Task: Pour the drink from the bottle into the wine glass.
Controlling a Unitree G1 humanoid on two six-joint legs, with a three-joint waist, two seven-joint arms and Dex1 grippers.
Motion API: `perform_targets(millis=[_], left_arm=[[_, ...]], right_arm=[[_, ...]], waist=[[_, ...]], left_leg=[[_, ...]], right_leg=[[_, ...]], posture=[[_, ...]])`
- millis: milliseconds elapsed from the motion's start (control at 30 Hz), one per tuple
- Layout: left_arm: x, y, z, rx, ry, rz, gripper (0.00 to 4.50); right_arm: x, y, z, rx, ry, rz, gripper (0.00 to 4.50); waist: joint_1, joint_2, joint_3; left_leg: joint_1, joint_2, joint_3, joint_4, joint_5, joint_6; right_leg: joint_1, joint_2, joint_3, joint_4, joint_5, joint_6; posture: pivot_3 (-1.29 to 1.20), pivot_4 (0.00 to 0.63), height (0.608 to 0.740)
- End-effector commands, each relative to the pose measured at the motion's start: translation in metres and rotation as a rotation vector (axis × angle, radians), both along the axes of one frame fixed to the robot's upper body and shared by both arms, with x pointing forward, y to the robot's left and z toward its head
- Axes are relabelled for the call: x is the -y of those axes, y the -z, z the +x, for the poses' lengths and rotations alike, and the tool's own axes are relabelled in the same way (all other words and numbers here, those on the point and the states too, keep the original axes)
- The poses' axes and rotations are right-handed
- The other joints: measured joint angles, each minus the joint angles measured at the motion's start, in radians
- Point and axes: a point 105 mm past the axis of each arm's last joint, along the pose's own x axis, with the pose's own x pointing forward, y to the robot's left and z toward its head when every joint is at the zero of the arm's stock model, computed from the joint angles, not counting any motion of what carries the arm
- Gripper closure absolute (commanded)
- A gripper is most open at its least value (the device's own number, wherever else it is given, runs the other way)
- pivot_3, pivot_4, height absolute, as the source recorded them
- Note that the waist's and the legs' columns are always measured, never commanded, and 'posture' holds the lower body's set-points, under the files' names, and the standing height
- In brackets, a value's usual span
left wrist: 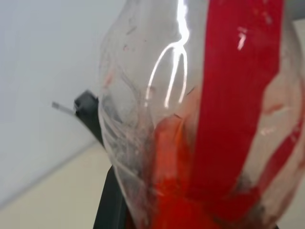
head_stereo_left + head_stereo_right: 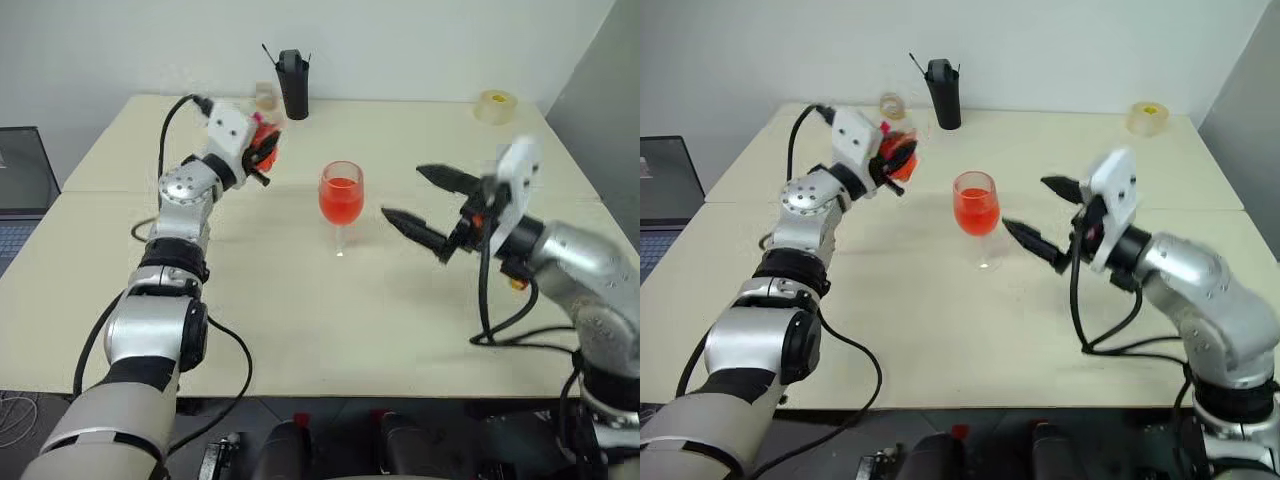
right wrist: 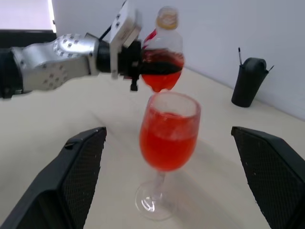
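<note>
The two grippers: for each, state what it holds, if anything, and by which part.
The left gripper holds the bottle by its rounded body, cap upward. The right gripper is open and holds nothing.

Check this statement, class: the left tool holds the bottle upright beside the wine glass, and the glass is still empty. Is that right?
One part is wrong. The wine glass is not empty: it holds red-orange drink, as the right wrist view shows. The left tool does hold the bottle upright beside it.
</note>
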Motion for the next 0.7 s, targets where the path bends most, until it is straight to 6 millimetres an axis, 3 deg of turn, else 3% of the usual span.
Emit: perform_targets(millis=[33,100,233,400,533,700], left_arm=[[-0.033,0.004,-0.008,-0.028,-0.128,-0.215,3.7],[-0.048,0.025,-0.016,-0.063,-0.2,-0.255,3.7],[-0.061,0.041,-0.026,-0.079,-0.313,-0.296,3.7],[-0.054,0.054,-0.034,-0.1,-0.354,-0.336,3.7],[-0.052,0.07,-0.041,-0.139,-0.382,-0.357,3.7],[-0.054,0.081,-0.046,-0.166,-0.411,-0.352,1.97]], right_arm=[[-0.02,-0.027,-0.018,-0.007,-0.15,0.022,0.0],[-0.033,-0.032,-0.022,-0.037,-0.219,-0.005,0.0],[-0.049,-0.021,-0.025,-0.078,-0.273,-0.093,0.0],[-0.052,0.004,-0.017,-0.193,-0.255,-0.183,0.0],[-0.052,0.01,-0.017,-0.212,-0.259,-0.212,0.0],[-0.051,0.012,-0.016,-0.211,-0.251,-0.232,0.0]], waist=[[-0.002,0.0,0.0],[-0.006,0.0,0.0],[0.005,-0.004,-0.003],[0.018,-0.005,-0.003],[0.014,-0.004,-0.003],[0.01,-0.004,-0.003]], left_leg=[[-0.001,0.0,-0.001,0.0,0.0,0.0],[-0.001,0.0,-0.001,0.0,0.0,0.0],[-0.003,-0.001,-0.005,0.001,0.0,0.0],[-0.005,-0.003,-0.005,0.002,0.0,0.0],[-0.003,-0.001,-0.003,0.001,0.0,0.0],[-0.002,-0.001,-0.002,0.001,-0.001,0.001]], right_leg=[[0.0,0.0,-0.001,0.0,0.0,0.0],[-0.001,-0.002,0.0,0.0,0.0,0.0],[-0.001,-0.002,-0.001,0.0,0.0,0.0],[0.0,-0.002,-0.001,0.0,0.0,0.0],[0.0,-0.002,-0.001,0.0,0.0,0.0],[-0.001,-0.002,0.0,-0.001,0.0,0.0]], posture=[[0.0,0.15,0.74],[0.0,0.15,0.74],[0.0,0.15,0.74],[0.0,0.15,0.74],[0.0,0.15,0.74],[0.0,0.15,0.74]])
